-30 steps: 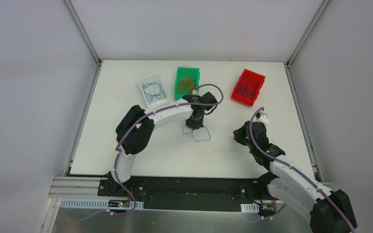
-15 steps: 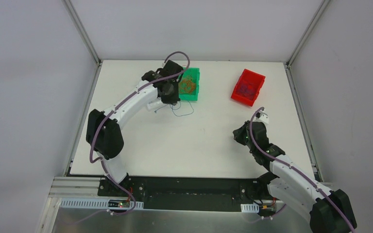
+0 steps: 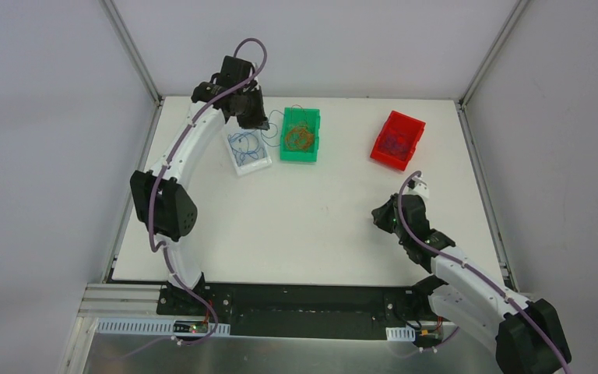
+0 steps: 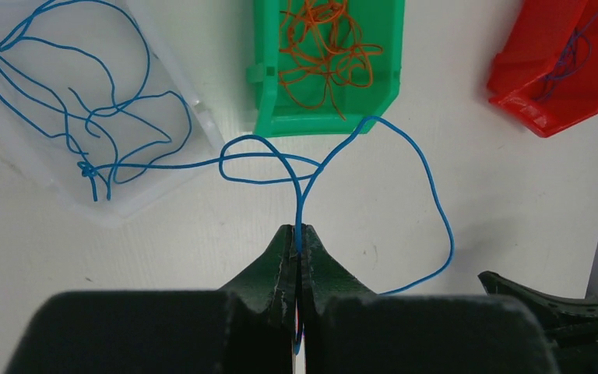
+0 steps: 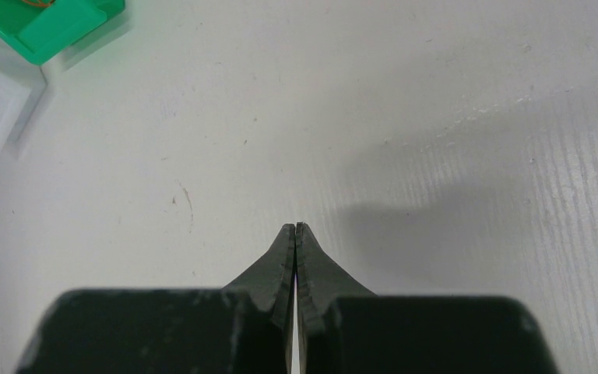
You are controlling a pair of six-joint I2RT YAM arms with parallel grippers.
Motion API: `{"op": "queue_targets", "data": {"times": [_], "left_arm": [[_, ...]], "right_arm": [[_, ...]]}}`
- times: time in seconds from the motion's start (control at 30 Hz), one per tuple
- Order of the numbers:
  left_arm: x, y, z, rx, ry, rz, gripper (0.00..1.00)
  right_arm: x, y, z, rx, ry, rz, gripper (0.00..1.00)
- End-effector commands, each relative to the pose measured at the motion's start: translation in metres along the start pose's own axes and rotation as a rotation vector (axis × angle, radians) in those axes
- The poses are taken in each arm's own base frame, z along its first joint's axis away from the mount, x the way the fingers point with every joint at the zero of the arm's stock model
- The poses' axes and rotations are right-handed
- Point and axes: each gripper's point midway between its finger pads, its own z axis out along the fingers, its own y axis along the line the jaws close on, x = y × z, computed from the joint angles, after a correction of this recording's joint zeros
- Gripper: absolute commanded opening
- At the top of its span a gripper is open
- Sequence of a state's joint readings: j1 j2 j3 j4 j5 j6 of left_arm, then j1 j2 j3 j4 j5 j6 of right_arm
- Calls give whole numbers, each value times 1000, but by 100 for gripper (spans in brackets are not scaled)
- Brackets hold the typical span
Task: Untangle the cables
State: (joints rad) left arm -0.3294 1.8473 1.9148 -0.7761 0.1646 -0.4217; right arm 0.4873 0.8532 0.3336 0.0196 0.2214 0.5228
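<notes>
— Surroundings first?

— Three bins in a row toward the far edge of the white table (image 3: 319,234). Clear bin (image 3: 255,162) on the left, green bin (image 3: 299,156) just beside it, red bin (image 3: 389,160) well apart to the right and turned at an angle.

— Contents?

— Loose blue strands (image 4: 70,117) in the clear bin. A tangle of orange cables (image 4: 323,47) in the green one. A few dark purple strands (image 4: 564,66) in the red one.

— Anything in the way?

— Only one long blue cable (image 4: 436,210), leading out of the clear bin's strands. Crossing itself in a small loop, then passing in front of the green bin's near wall in the wrist view. Sweeping wide to the right over bare table.

— Fingers on the left?

— On the left gripper (image 4: 299,232): pressed fully together, pinching that blue cable right at the tips. One length running off toward the clear bin, the other arcing right and back below.

— And the right?

— On the right gripper (image 5: 297,227): closed tight as well, tips touching, holding nothing. Aimed at bare tabletop, with corners of the green and clear bins at the far left of its view.

— Arm poses?

— Left arm stretched long toward the far left corner, wrist raised above the clear bin's far end, camera looking down. Right arm folded low at the near right, wrist well apart from every bin.
</notes>
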Motion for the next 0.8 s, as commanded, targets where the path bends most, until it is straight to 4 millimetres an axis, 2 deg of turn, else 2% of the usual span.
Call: {"op": "queue_targets", "data": {"times": [0.0,0.17,0.33,0.47,0.6,0.7,0.77], "left_arm": [[1,22,25,18,71,-22,0],[-3,48,61,84,85,-74,0],[-3,83,71,68,62,-173,0],[11,124,78,-96,37,-213,0],[23,156,86,-238,37,-225,0],[23,178,86,-367,3,-248,0],[17,185,89,-432,-22,-224,0]], "right_arm": [[-12,11,2,-32,-33,18,0],[-11,12,5,-29,-24,15,0],[-10,11,7,-18,-20,13,0],[-9,12,9,-21,-12,11,0],[-6,14,13,-22,3,9,0],[-6,14,14,-20,8,6,0],[-6,14,14,-16,7,7,0]]}}
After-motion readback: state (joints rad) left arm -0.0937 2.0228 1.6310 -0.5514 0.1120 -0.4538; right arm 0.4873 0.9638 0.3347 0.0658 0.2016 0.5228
